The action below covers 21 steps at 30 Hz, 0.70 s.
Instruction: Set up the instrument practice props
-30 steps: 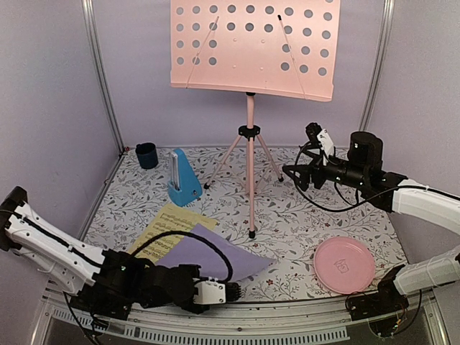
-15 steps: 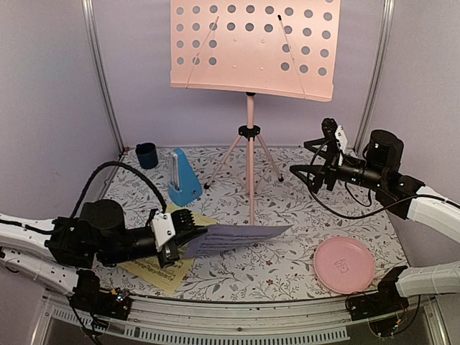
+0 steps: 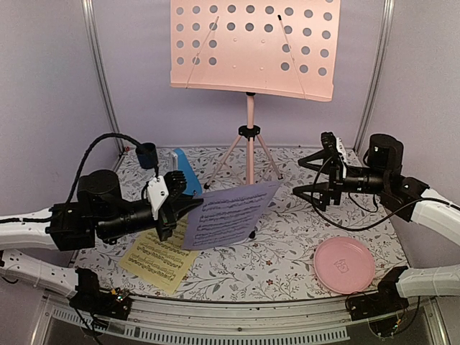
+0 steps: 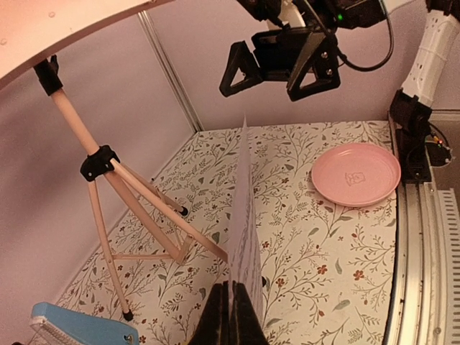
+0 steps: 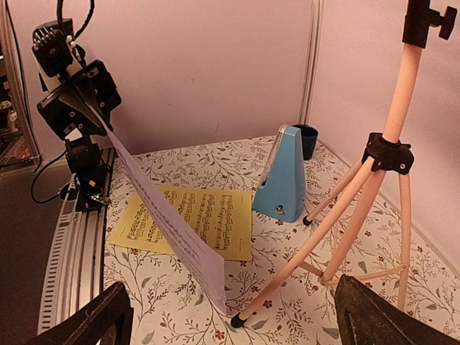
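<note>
We judge the task to be in its early part. The pink music stand (image 3: 250, 50) stands upright at the back of the tabletop (image 3: 287, 237), and its perforated desk is bare: no sheet rests on it. The left tool (image 3: 188, 206) is closed on one edge of the lavender music sheet (image 3: 230, 214) and holds it in the air, nearly upright with the printed side toward the top camera, in front of the legs of the stand and well below the desk. The right tool (image 3: 305, 178) has its jaws wide apart and carries nothing; it faces the free edge of the sheet but does not touch it. The yellow music sheet (image 3: 158, 257) lies flat on the tabletop at the front left, under the left arm. The blue metronome (image 5: 282, 183) stands upright on the tabletop left of the stand, near the dark cup (image 3: 146, 154). It seems to us that both sheets are not yet placed on the desk, the lavender one first. Whether the metronome needs another place, we cannot say.
</note>
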{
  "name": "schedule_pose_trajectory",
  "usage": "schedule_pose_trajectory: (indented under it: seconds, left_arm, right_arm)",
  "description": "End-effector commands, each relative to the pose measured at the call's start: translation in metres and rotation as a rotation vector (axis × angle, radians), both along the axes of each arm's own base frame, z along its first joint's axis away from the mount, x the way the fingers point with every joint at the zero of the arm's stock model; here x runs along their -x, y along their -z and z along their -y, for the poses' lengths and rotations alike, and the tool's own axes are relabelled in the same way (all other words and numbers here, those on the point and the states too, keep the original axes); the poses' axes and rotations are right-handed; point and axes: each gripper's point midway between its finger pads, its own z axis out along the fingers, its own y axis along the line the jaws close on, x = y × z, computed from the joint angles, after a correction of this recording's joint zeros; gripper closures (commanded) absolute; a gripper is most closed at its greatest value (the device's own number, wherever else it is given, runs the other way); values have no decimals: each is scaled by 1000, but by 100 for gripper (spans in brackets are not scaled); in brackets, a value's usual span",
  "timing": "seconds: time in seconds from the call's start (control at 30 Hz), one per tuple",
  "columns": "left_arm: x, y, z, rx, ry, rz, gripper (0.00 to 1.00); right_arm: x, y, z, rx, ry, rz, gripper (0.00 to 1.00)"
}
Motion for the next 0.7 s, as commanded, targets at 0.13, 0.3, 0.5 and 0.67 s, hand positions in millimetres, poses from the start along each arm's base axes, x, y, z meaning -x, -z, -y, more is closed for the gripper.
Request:
schedule_pose_trajectory:
  seconds: [0.13, 0.3, 0.5, 0.67]
  left_arm:
    - [-4, -36, -9, 104, 54, 4, 100]
    - [0, -50, -14, 121, 91, 18, 100]
    - [-3, -60, -24, 149, 90, 25, 100]
    - [-6, -64, -29, 160, 99, 21, 100]
  right_arm:
    - [8, 6, -7, 54, -57, -39, 4]
    - [11, 13, -6, 33, -54, -23, 4]
    - [15, 21, -7, -2, -72, -46, 4]
    - [16, 27, -10, -5, -92, -63, 4]
